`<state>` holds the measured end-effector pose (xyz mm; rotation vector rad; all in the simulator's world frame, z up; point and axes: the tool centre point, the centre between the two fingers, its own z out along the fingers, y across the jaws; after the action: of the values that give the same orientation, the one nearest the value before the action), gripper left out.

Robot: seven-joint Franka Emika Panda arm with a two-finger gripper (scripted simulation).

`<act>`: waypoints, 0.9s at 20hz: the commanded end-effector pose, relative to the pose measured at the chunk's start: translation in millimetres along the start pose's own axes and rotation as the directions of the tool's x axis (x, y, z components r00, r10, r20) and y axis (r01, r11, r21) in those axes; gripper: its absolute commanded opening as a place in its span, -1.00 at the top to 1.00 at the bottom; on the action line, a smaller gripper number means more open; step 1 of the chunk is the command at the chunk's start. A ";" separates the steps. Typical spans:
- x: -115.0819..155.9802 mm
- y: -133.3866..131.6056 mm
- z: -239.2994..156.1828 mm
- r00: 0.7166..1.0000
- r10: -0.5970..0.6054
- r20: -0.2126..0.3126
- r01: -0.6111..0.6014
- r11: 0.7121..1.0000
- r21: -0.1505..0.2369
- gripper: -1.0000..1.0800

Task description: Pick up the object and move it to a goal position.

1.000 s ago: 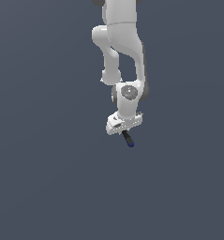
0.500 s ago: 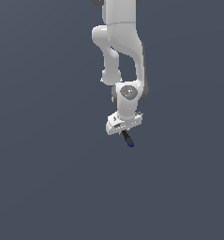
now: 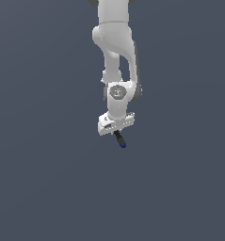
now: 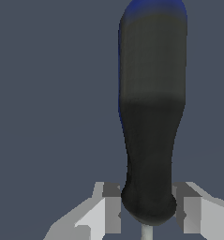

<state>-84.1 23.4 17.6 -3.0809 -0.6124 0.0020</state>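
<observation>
One white gripper [image 3: 116,128] pinches a black rod [image 3: 119,139] over bare grey ground.
Its blue tip [image 3: 123,145] points down; the arm's elbow is cut off above.

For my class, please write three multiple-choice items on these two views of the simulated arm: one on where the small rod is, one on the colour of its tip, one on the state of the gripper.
1. Where is the black rod?
A. Sticking out below the gripper
B. Lying far from the arm
C. Resting on top of the arm's upper joint

2. What colour is the rod's far tip?
A. Red
B. Blue
C. Yellow

3. What is the gripper doing?
A. Open and empty
B. Out of sight
C. Shut on the rod

Answers:
1. A, the exterior view shows the rod jutting from under the white gripper.
2. B, both views show a blue end on the rod.
3. C, the wrist view shows a finger pressed against each side of the rod's base.
</observation>
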 end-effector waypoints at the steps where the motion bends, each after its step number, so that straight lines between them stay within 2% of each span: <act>1: -8.2 20.7 -1.5 1.000 0.001 -0.001 -0.001 1.000 -0.001 1.00; 10: -42.4 109.2 -6.4 1.000 0.001 -0.001 -0.001 1.000 -0.001 1.00; 18: -57.0 152.7 -8.8 1.000 0.001 -0.001 -0.001 1.000 -0.001 1.00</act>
<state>-79.5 -133.8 25.6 -3.0824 -0.6073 0.0018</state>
